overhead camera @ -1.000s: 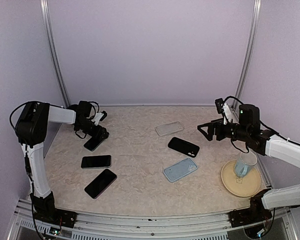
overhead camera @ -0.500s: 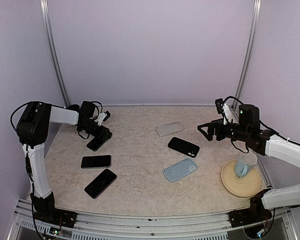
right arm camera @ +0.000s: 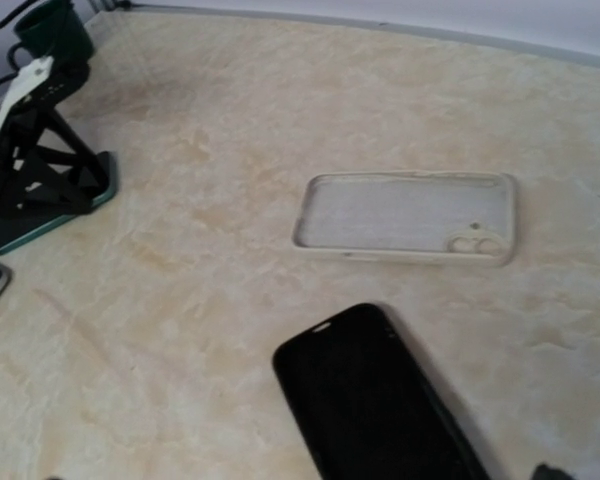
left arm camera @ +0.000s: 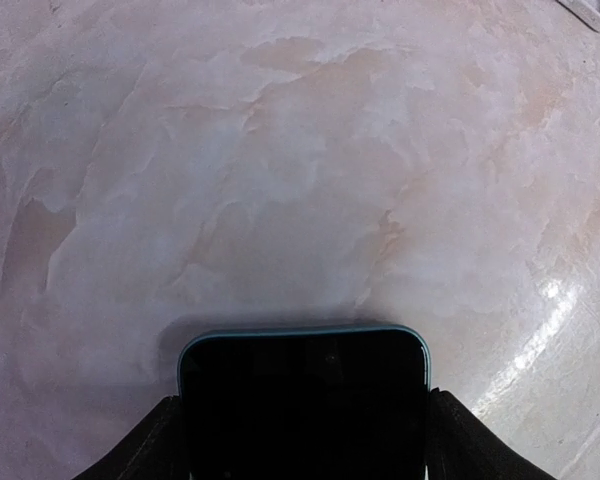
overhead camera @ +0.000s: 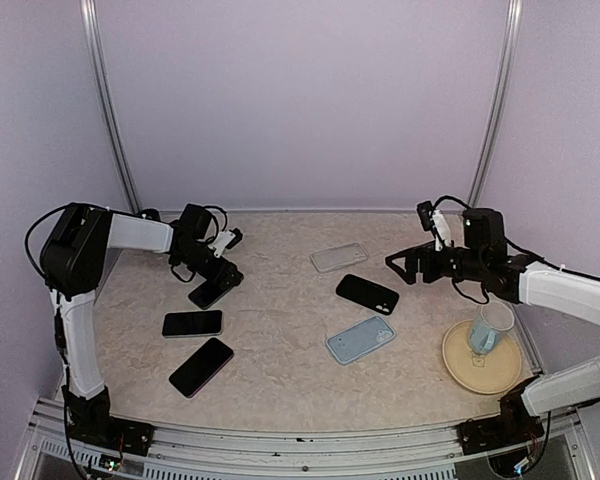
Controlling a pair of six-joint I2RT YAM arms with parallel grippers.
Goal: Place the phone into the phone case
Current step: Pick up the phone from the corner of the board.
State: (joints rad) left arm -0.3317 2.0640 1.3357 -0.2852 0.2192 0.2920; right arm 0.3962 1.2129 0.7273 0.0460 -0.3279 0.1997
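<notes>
Starting at my edge of the table (overhead camera: 280,400), a dark phone (overhead camera: 201,367) lies closest on the left, with a second dark phone (overhead camera: 192,323) just beyond it. Both lie flat with no gripper on them, so I read them as spares. To their right sits a blue case (overhead camera: 361,340), and further right a plate (overhead camera: 458,372) carrying a cup (overhead camera: 490,328) (neither looks relevant to this job).

A step further in, the left gripper (overhead camera: 216,286) is clamped across the width of the teal-edged phone (left arm camera: 302,400), with one finger (left arm camera: 145,450) on each long edge and the screen facing its wrist camera. That side grip leaves the free end clear to lead into a case. The phone is tilted, its free end low over the table; whether it touches I cannot tell.

About level with it on the right lies a black slab (overhead camera: 367,293), which could be a phone or a dark case. Beyond that the clear case (right arm camera: 405,212) lies flat, seemingly hollow side up, well apart from the held phone. I judge it the likely target. The right gripper (overhead camera: 398,264) hovers near it with its jaws spread wide and nothing between them, probably placed to steady the case when the phone arrives. As I see it, carrying the phone across comes next.
</notes>
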